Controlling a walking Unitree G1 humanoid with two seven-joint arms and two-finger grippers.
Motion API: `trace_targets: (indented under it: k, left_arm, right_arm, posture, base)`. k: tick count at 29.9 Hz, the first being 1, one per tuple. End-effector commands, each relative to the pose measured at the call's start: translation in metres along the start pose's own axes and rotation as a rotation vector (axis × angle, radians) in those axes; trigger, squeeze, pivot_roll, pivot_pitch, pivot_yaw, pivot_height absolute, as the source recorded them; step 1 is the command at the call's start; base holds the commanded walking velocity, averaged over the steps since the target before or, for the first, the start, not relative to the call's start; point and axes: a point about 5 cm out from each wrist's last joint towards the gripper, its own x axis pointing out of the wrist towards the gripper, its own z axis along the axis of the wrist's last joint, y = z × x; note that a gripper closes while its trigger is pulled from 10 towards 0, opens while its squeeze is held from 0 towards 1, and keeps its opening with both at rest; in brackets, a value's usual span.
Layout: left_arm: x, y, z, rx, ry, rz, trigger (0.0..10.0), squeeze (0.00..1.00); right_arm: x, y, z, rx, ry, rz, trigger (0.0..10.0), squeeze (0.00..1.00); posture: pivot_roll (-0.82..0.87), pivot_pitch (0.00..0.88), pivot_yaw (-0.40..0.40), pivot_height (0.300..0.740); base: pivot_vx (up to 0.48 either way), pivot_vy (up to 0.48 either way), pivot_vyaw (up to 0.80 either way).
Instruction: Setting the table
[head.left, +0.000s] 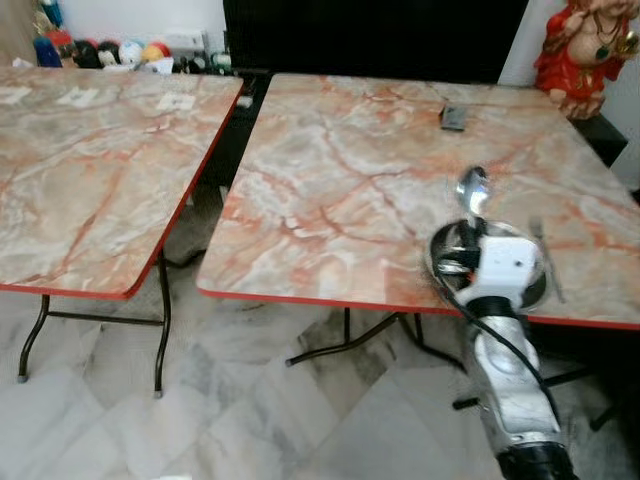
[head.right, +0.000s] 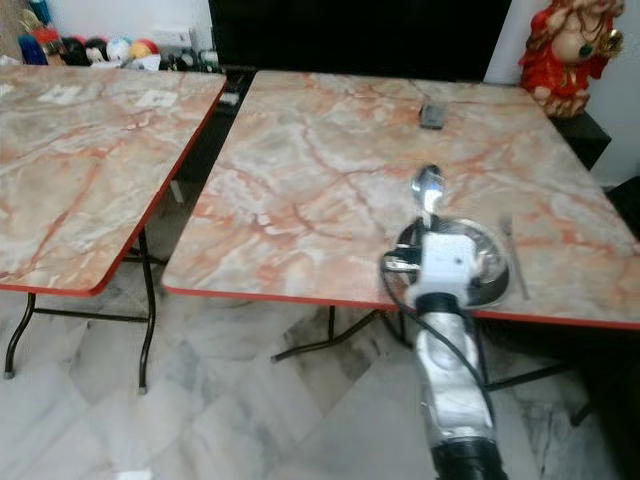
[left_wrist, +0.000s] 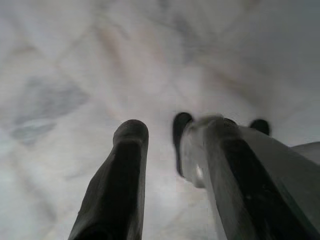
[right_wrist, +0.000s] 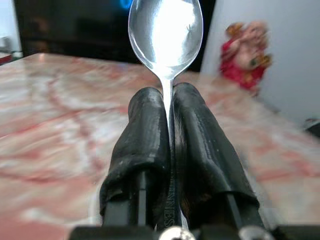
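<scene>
A silver spoon (head.left: 473, 188) points its bowl away from me, and my right gripper (right_wrist: 169, 95) is shut on its handle. The spoon hangs well above a round steel plate (head.right: 492, 268) near the front edge of the right marble table (head.left: 350, 180). The white wrist housing hides much of the plate. A fork (head.right: 514, 255) lies on the table just right of the plate. My left gripper (left_wrist: 170, 126) hangs over the pale floor, its fingers apart with nothing between them.
A second marble table (head.left: 90, 170) stands to the left across a narrow gap. A small dark flat object (head.left: 453, 118) lies far back on the right table. A red figurine (head.left: 585, 50) stands at the back right. Metal table legs (head.left: 160, 320) rise from the tiled floor.
</scene>
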Motion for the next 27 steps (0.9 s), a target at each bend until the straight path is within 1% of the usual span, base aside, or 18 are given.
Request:
trace_targets:
  k: [1,8,17,27]
  left_arm:
    - [-0.0034,0.0072,-0.0097,0.002,0.028,0.016,10.0,0.00]
    - [-0.0025,0.0058,-0.0074,0.007,0.023,0.014,10.0,0.00]
    - [-0.0022,0.0064,-0.0059,0.004,0.017,0.016,10.0,0.00]
    - [-0.0045,0.0129,-0.0110,-0.003,0.033,0.021,10.0,0.00]
  right_arm:
    - [0.0002,0.0066,0.0026,0.016,-0.009,0.013,10.0,0.00]
    - [0.0002,0.0063,0.0021,0.016,-0.008,0.010,10.0,0.00]
    - [0.0006,0.0031,0.0012,0.016,-0.005,-0.008,10.0,0.00]
    - [0.0000,0.0006,-0.0003,0.028,-0.001,-0.033,10.0,0.00]
  posture:
    - [0.07,0.122,-0.040,0.740]
    - [0.07,0.116,-0.039,0.740]
    - [0.07,0.112,-0.037,0.740]
    - [0.07,0.125,-0.033,0.740]
  base:
    - [0.000,-0.375,0.00]
    - [0.000,-0.352,0.00]
    - [0.000,0.000,0.00]
    - [0.000,0.000,0.00]
